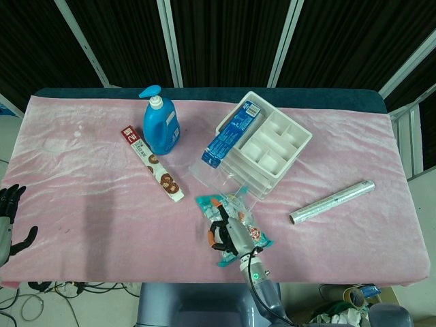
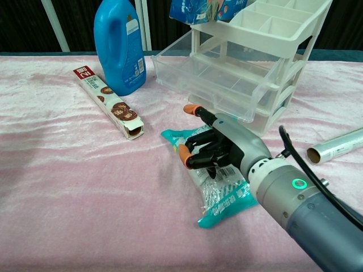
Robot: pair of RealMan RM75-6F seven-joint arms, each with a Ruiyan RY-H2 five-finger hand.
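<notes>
Teal snack packet lies on the pink tabletop; the right robot hand hovers above it, fingers curled, not gripping. The left robot hand hangs open.

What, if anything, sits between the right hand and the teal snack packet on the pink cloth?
Nothing visible does. The right hand is directly over the teal snack packet, its fingers curled above the clear upper part. The drawer unit stands behind the hand and the biscuit box lies off to its left, both clear of the packet.
</notes>
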